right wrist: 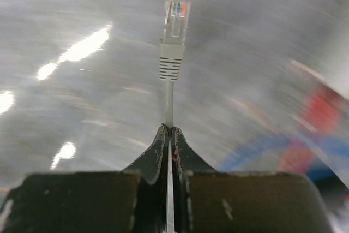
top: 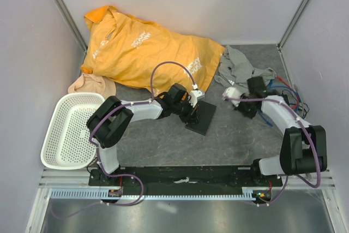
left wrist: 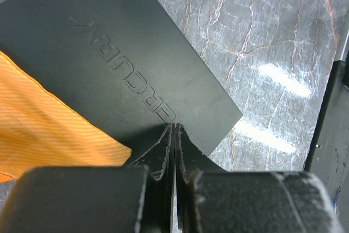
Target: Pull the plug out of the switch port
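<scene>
1. My left pincer (left wrist: 173, 135): fingers shut tip to tip, nothing between them. The tips sit over the edge of the flat matte-black rectangular box (left wrist: 109, 64), close to one corner. I cannot tell whether they touch it.
2. The box lies flat on the grey marbled bench (left wrist: 272, 36), mid-scene, with raised lettering on its top face. Its edge socket, the switch port, cannot be made out in any view.
3. My right pincer (right wrist: 167, 130): closed on a thin grey cable (right wrist: 168, 99), gripped a little behind the ribbed grey boot.
4. The clear-tipped plug (right wrist: 176, 17) stands out beyond my right fingertips, free, with nothing around it. Coloured wires show through its shell. The bench behind it is blurred.
5. From above, my right pincer is to the right of the box and apart from it, so the plug is out of the port. The plug itself is too small to pick out in that view.
6. Surroundings:
   - A crumpled orange T-shirt (top: 147, 47) lies far left, with one fold against the box.
   - A grey cloth (top: 242, 66) lies far right.
   - A beige cloth (top: 90, 85) lies at the left, just beyond a white perforated plastic basket (top: 68, 129).
   - Blue and red cables (top: 286, 94) lie at the right.
</scene>
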